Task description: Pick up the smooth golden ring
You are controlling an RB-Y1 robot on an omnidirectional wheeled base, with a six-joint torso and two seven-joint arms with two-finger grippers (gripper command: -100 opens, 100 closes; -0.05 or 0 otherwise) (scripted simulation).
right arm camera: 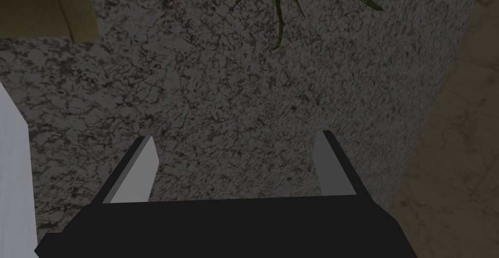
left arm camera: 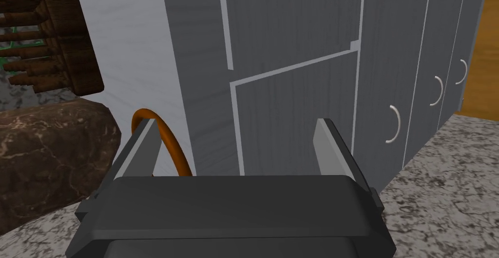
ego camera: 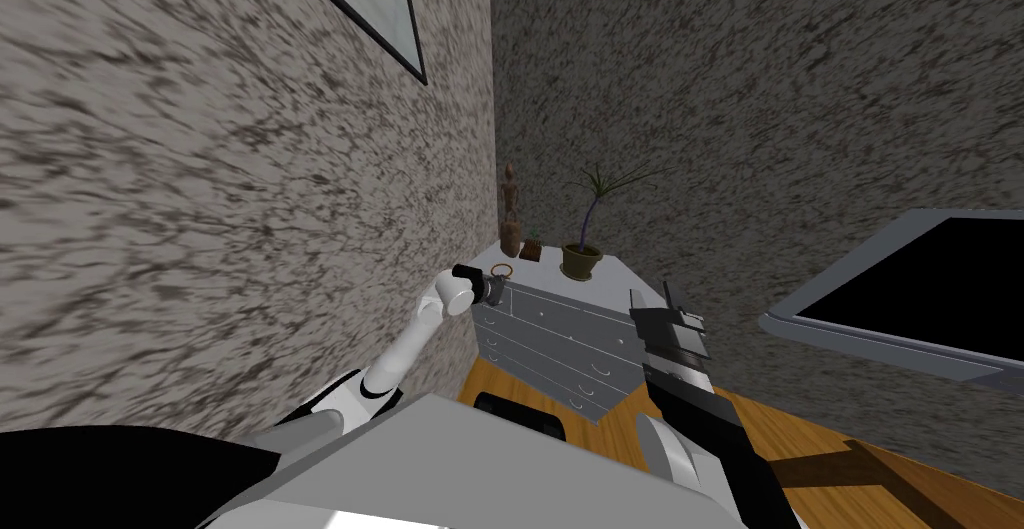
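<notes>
Hanging wide open, the left jaws are crowding the ring (left arm camera: 173, 148) at the dresser's (ego camera: 570, 338) front edge; closing off-centre is probably risking flicking it off.

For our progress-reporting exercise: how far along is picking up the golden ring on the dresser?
Done: the left gripper is at the dresser, beside the ring. In hand: lining up; the ring sits by one open finger, off-centre. Left: closing on it and lifting.

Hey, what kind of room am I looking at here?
Probably a bedroom or living room corner in a house: a grey chest of drawers topped with a potted plant and a carved wooden figure, plus a framed picture on the wall.
</notes>
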